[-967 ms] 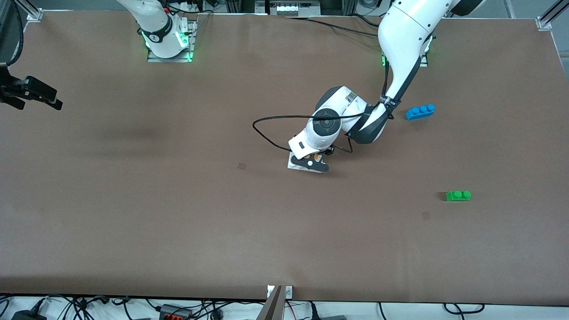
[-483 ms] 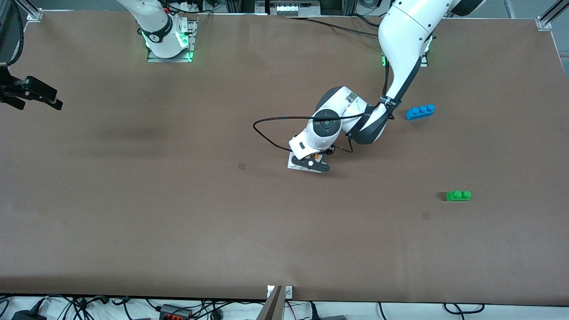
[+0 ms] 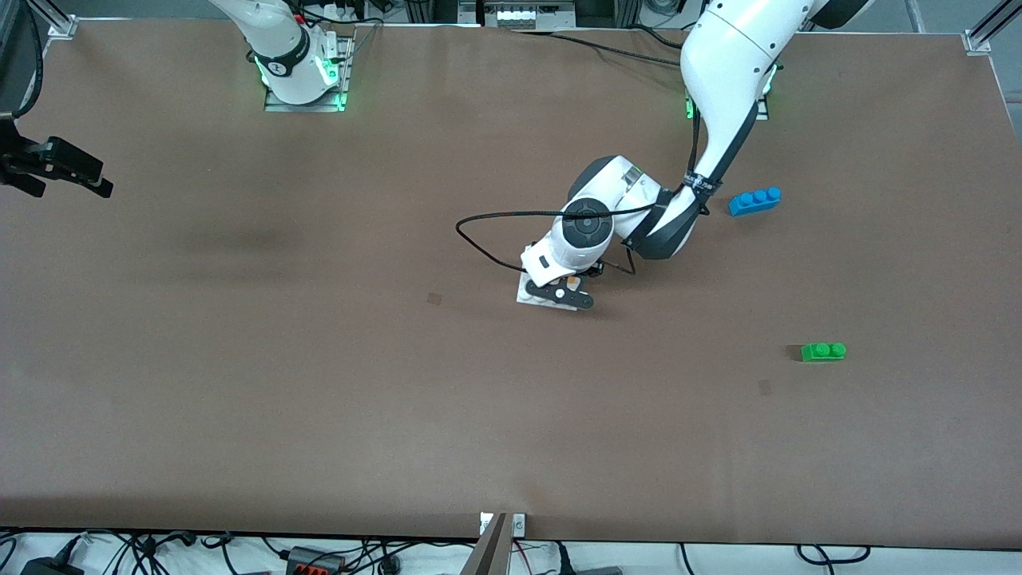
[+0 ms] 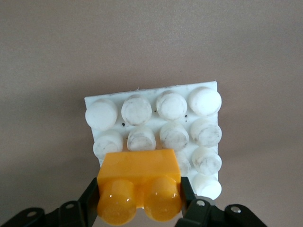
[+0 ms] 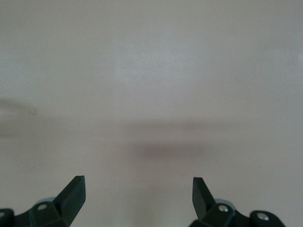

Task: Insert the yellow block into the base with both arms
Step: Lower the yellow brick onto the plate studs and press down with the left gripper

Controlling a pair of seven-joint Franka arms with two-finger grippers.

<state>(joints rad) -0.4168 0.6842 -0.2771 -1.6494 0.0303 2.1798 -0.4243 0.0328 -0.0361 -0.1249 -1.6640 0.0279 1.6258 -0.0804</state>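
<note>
Left gripper [image 4: 139,201] with yellow block [image 4: 138,184] over base [image 4: 156,123]

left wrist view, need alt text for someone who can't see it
The left gripper grips the yellow block between its black fingers, directly over one edge of the base. The white studded base lies flat on the brown table.

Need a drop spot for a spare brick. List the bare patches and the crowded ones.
Bare: the tabletop nearer the camera than the base, and between that base and the open right gripper. Crowded: the left gripper holding the yellow block over the base.
</note>
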